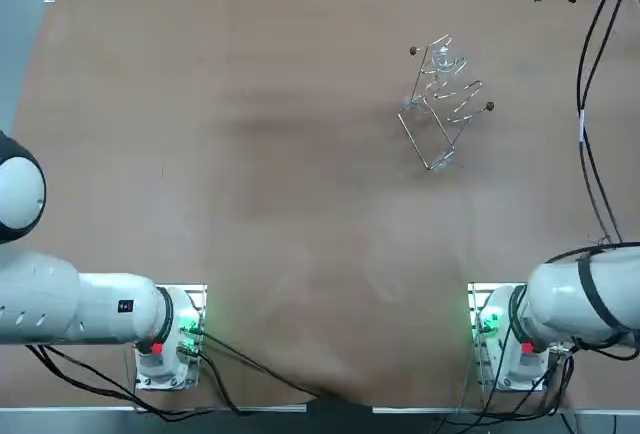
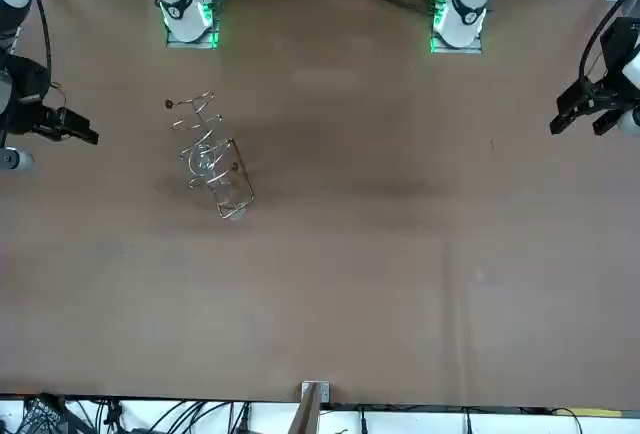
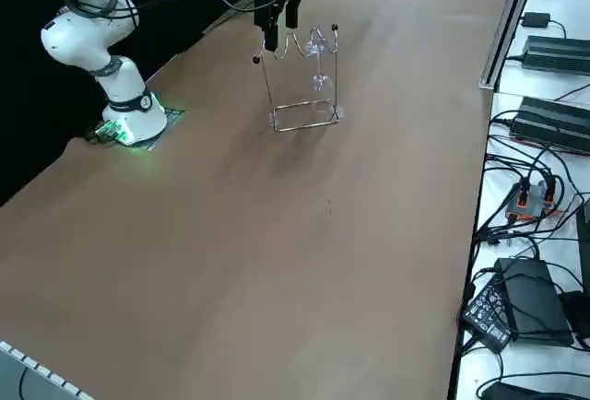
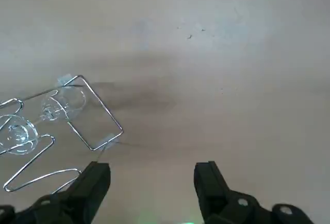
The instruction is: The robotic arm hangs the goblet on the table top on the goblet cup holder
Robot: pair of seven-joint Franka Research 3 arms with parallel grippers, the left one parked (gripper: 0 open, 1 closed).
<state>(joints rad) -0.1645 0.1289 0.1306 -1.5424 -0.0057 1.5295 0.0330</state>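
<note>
We are holding the pincer (image 4: 152,171) wide open and empty just beside the holder (image 1: 445,104), since the goblet (image 3: 318,52) is hanging bowl-down by its foot from the wire rails, far right on the counter (image 1: 250,204). We are judging the task done.

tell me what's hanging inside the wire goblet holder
A clear goblet hangs from the holder top wires, with only bare table below. Nothing there is covered. The open right hand is clear of it.
</note>
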